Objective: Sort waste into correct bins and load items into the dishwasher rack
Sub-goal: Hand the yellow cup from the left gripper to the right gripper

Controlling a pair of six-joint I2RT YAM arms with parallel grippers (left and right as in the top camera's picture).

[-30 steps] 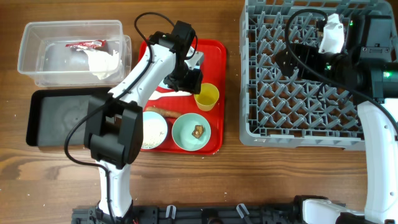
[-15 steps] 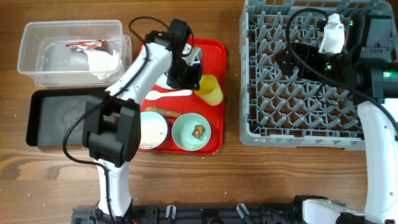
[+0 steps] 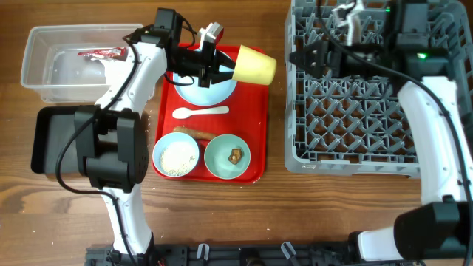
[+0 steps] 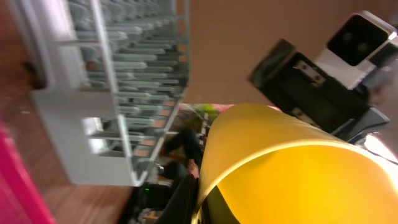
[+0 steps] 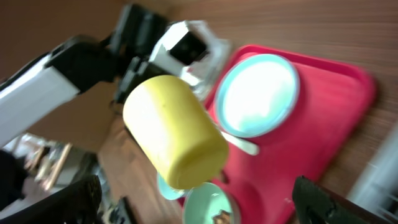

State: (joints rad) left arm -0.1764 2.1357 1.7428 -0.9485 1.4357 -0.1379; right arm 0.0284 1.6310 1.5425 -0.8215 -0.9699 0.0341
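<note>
My left gripper (image 3: 229, 66) is shut on the rim of the small yellow cup (image 3: 256, 66) and holds it on its side above the red tray's top right corner. The cup fills the lower right of the left wrist view (image 4: 292, 168) and shows in the right wrist view (image 5: 177, 140). My right gripper (image 3: 297, 58) is open and empty at the grey dishwasher rack's (image 3: 362, 140) left edge, pointing at the cup across a short gap. The pale blue plate (image 3: 209, 91), white spoon (image 3: 199, 111), brown stick (image 3: 194, 131), the bowl of white crumbs (image 3: 176, 155) and the bowl with a brown lump (image 3: 227, 157) lie on the tray.
The red serving tray (image 3: 255, 159) lies in the middle. The clear tub (image 3: 44, 52) at the far left holds the red-and-white wrapper (image 3: 103, 53) and the white napkin (image 3: 122, 72). The black tray (image 3: 63, 140) lies in front of the tub.
My left gripper has lifted the yellow cup off the tray, tipped it on its side and carried it up and right. My right gripper has swung left to the rack's edge.
</note>
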